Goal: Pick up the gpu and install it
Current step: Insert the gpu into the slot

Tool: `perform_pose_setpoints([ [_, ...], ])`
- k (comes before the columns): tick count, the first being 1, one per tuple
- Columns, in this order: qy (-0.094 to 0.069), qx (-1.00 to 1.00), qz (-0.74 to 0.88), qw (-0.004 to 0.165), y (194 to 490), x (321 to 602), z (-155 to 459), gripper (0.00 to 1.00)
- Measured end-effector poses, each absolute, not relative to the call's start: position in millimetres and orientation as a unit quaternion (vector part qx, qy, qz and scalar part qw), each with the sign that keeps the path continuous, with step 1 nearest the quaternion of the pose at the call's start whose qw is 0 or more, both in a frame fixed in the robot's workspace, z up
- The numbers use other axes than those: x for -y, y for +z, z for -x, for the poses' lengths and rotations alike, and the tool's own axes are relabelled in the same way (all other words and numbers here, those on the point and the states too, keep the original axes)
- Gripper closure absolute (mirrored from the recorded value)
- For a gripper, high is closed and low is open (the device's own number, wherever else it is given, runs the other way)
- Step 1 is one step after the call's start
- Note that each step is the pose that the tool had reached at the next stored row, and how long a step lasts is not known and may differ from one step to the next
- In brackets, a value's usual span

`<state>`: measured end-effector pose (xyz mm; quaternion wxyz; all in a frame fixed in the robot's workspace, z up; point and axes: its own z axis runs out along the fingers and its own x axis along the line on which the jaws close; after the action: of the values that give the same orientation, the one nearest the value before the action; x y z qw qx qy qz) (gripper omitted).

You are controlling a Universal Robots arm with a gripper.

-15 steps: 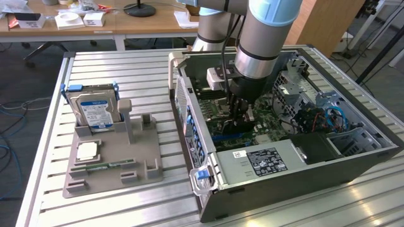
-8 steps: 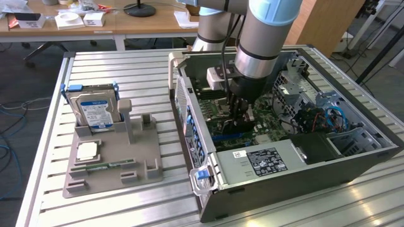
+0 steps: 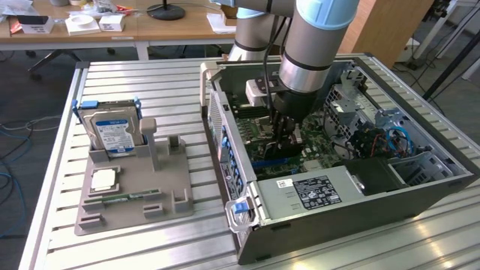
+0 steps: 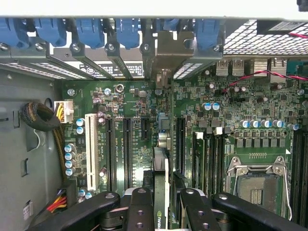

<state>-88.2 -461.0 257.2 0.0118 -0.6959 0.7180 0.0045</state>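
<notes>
Gripper [image 4: 166, 208] is down inside the open computer case [image 3: 338, 225], over the motherboard [image 4: 134, 101]. It is closed on the gpu [image 4: 160, 166], one finger on each flat face, jaws only as far apart as the card is thick.

- The gpu stands on edge, vertical, long edge running straight out ahead of the gripper toward the rear slot wall of the case.
- The card's metal bracket [image 4: 169, 48] is at the far end from the gripper, up against the row of blue slot clips [image 4: 91, 31].
- The card sits between two long black expansion slots, one just to either side of it. I can't tell whether its bottom edge is seated in a slot or hanging just above the board.
- The white slot [image 4: 90, 151] is further out on one side of the gripper. The open CPU socket [image 4: 252, 185] is on the other side, near the fingers.
- In the exterior view the arm [image 3: 315, 39] comes down from above. The labelled power supply [image 3: 311, 191] is just beside the gripper, toward the camera.
- Well away from the gripper, outside the case on the table [image 3: 135, 73], there is a grey fixture tray [image 3: 150, 191] with the hard drive [image 3: 112, 132] standing upright in it.
</notes>
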Motion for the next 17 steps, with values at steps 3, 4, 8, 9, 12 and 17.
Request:
perform_pose_setpoints([
  [3, 0.005, -0.718, 0.696, 0.012, 257.2, 461.2, 88.2, 0.74],
  [4, 0.005, -0.718, 0.696, 0.012, 257.2, 461.2, 88.2, 0.74],
  [8, 0.004, -0.718, 0.696, 0.012, 256.7, 461.3, 88.2, 0.74],
  [9, 0.004, -0.718, 0.696, 0.012, 256.6, 461.3, 88.2, 0.74],
  [12, 0.004, -0.718, 0.696, 0.012, 256.5, 461.4, 88.3, 0.74],
  [17, 0.004, -0.718, 0.696, 0.012, 256.5, 461.4, 88.2, 0.74],
])
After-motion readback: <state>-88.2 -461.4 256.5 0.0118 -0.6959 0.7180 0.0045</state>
